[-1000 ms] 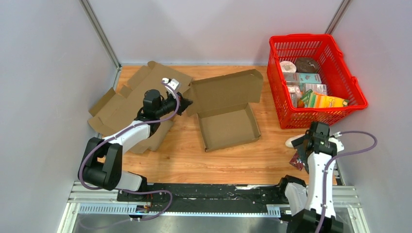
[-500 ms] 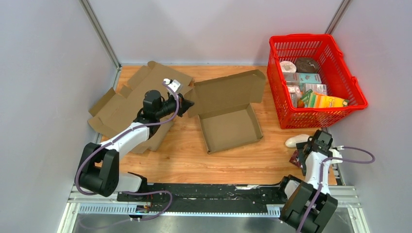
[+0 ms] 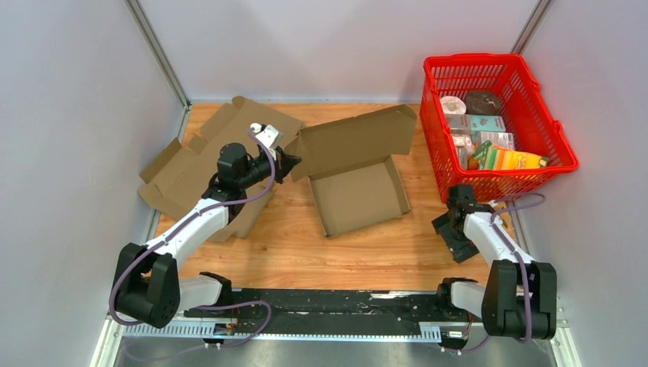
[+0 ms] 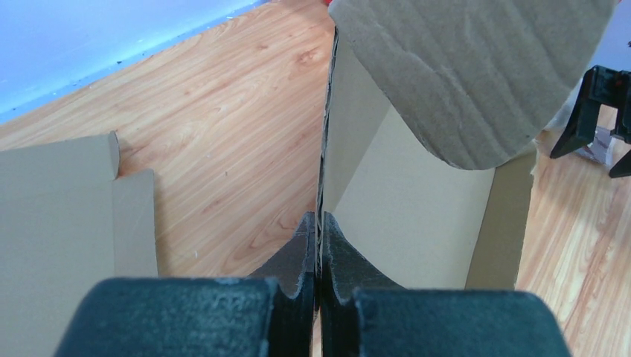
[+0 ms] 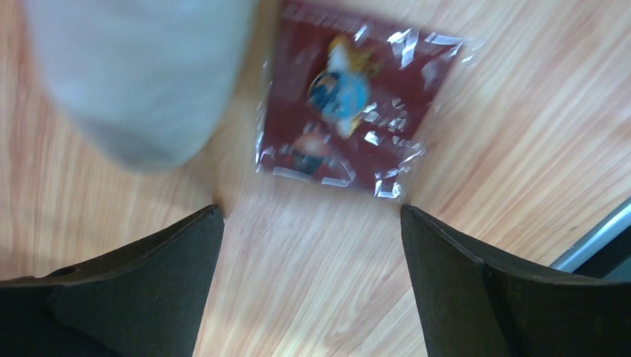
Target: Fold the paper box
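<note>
Right hand inward; box seemingly in left hand

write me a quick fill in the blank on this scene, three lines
1. The left pincer is ____ on an edge of the paper box.
2. The right pincer, above a maroon packet, is ____.
3. The colour of the basket is ____.
Missing words: shut; open; red.

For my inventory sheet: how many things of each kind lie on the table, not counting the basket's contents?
Open cardboard box: 1
Flat cardboard blank: 1, perhaps more stacked
Red plastic basket: 1
Dark red foil packet: 1
Pale rounded object, blurred: 1
Green and yellow thing by the right arm: 1
Total: at least 6
</note>
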Controlling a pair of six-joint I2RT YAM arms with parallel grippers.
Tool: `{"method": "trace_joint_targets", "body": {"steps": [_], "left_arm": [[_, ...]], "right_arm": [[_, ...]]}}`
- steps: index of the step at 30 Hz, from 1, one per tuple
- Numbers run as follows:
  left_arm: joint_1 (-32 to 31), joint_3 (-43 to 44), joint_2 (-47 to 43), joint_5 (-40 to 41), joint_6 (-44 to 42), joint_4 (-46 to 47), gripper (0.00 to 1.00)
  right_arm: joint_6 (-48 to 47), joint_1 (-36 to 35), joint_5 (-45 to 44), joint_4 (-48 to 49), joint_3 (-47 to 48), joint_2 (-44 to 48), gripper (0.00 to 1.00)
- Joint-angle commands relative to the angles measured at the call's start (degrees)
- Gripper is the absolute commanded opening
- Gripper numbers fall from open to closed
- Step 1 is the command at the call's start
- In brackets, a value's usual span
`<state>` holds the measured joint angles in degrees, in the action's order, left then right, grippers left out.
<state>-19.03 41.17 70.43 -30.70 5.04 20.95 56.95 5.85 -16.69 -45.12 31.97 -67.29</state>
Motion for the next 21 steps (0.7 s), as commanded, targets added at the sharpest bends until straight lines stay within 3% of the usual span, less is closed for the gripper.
{"method": "trace_joint_targets", "body": {"steps": [1, 8, 9, 12, 15, 18, 19, 21], "left_arm": [[-0.13, 0.14, -0.83, 0.03, -1.17, 2.43, 0.00], [-0.13, 0.41, 0.67, -1.03, -1.17, 2.34, 0.00], [-0.13, 0.32, 0.67, -0.86, -1.08, 2.34, 0.00], [-0.13, -0.21, 0.14, -0.77, -1.26, 2.52, 0.00], [-0.13, -0.39, 0.14, -0.68, -1.43, 2.43, 0.00], [-0.13, -0.56, 0.93, -0.85, -0.91, 3.22, 0.00], [-0.13, -0.48, 1.11, -1.03, -0.56, 3.48, 0.00], [-0.13, -0.12, 1.98, -1.03, 0.32, 3.75, 0.00]], "right_arm": [[10.72, -9.43, 2.63, -2.95, -0.59, -1.80, 0.91], [17.68, -28.59, -0.18, -4.00, 2.47, -3.64, 0.81], [16.89, -32.61, -1.32, -5.40, 5.53, -4.08, 0.82], [15.91, -35.55, -8.52, -12.50, 9.42, -1.64, 0.87], [15.82, -31.27, -17.47, -15.08, 8.47, 7.38, 0.91], [14.95, -19.33, -17.33, -13.86, 4.69, 17.17, 0.77], [13.55, -15.12, -16.80, -12.72, 2.42, 18.93, 0.67], [8.72, -1.15, -13.83, -8.52, 0.30, 21.40, 0.59]]}}
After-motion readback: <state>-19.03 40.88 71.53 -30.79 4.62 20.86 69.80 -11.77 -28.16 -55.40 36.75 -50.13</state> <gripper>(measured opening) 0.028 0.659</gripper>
